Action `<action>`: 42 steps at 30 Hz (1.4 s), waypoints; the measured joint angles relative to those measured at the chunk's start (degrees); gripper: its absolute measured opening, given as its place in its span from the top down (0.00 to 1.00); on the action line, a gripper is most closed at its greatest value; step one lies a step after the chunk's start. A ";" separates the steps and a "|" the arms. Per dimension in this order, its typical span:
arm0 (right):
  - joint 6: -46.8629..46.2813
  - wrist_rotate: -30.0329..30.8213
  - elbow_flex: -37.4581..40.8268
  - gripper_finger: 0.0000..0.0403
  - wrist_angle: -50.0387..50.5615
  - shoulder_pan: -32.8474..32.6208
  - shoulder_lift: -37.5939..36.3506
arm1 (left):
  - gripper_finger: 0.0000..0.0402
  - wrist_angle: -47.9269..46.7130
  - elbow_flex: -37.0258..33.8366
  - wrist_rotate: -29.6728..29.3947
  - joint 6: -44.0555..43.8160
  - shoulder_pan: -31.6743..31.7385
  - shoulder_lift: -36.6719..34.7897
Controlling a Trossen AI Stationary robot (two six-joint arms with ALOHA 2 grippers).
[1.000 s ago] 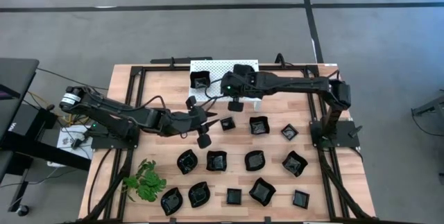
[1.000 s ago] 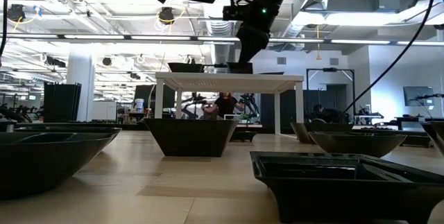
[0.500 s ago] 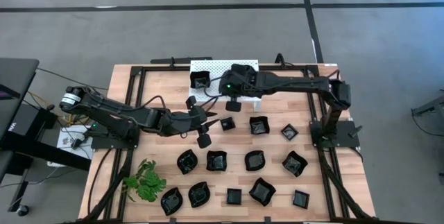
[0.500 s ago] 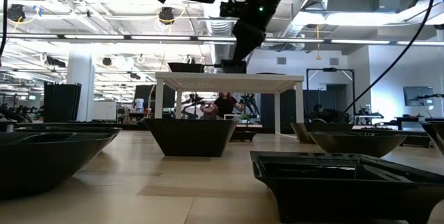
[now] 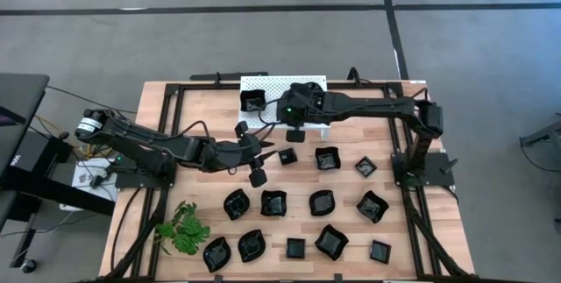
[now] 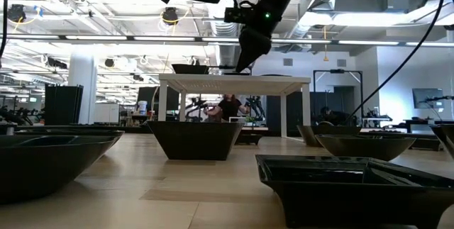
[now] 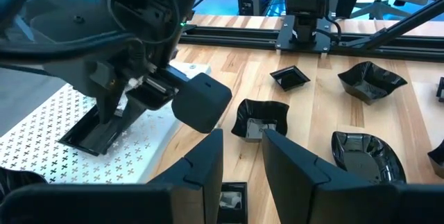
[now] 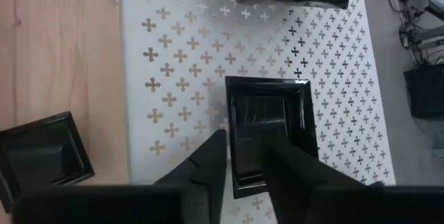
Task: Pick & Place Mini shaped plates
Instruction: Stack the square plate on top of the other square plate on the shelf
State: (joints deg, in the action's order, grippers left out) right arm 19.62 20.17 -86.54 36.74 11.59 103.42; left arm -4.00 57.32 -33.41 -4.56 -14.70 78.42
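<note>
The right gripper [image 8: 243,161], fingers opening at the rim of a square black plate [image 8: 269,130], releases it on the white perforated platform [image 5: 282,84], while the left gripper [image 7: 241,156], slightly open and empty, hovers nearby.

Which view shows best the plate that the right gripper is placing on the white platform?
The right wrist view: the square plate fills the middle, one edge between the right gripper's fingers, on the platform. The left wrist view shows it lying flat, from the side. The high view hides it under the arm; the low view barely shows it.
</note>
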 joint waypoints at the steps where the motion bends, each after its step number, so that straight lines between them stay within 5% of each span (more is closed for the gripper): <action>1: 0.01 0.05 0.00 0.76 0.14 -0.37 0.00 | 0.74 -0.01 0.00 0.00 0.00 0.00 0.01; 5: 3.00 3.75 0.00 0.71 0.78 -3.68 -0.62 | 0.74 -0.01 0.00 0.00 -0.01 0.00 0.01; 12: 6.81 21.97 -0.02 0.66 6.64 -12.87 -5.46 | 0.74 -0.03 0.04 0.22 0.04 -0.02 0.01; 19: -8.73 21.15 -0.04 0.70 22.31 -22.65 -15.46 | 0.74 -0.28 0.04 -0.06 -0.04 0.06 0.01; 22: -19.18 10.25 1.42 0.73 25.65 -24.83 -19.95 | 0.74 -0.27 0.04 -0.04 -0.04 0.02 0.00; 25: -20.53 1.27 9.94 0.73 20.92 -26.96 -23.62 | 0.74 -0.29 0.04 -0.04 0.49 0.02 -0.29; 33: -13.37 0.90 36.56 0.70 -15.39 -29.66 -22.72 | 0.74 -0.06 0.04 -0.04 1.33 0.24 -0.47; 37: -7.01 0.70 39.17 0.67 -28.25 -26.75 -15.50 | 0.74 0.28 0.04 -0.05 1.29 0.92 -0.47; 42: -4.04 0.78 36.16 0.64 -31.58 -22.71 -5.84 | 0.74 0.40 0.04 -0.04 0.96 1.63 -0.47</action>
State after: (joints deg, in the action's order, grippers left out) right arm 15.58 20.95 -50.39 5.16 -11.12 97.58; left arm -3.61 57.36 -33.45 -3.60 -13.07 77.95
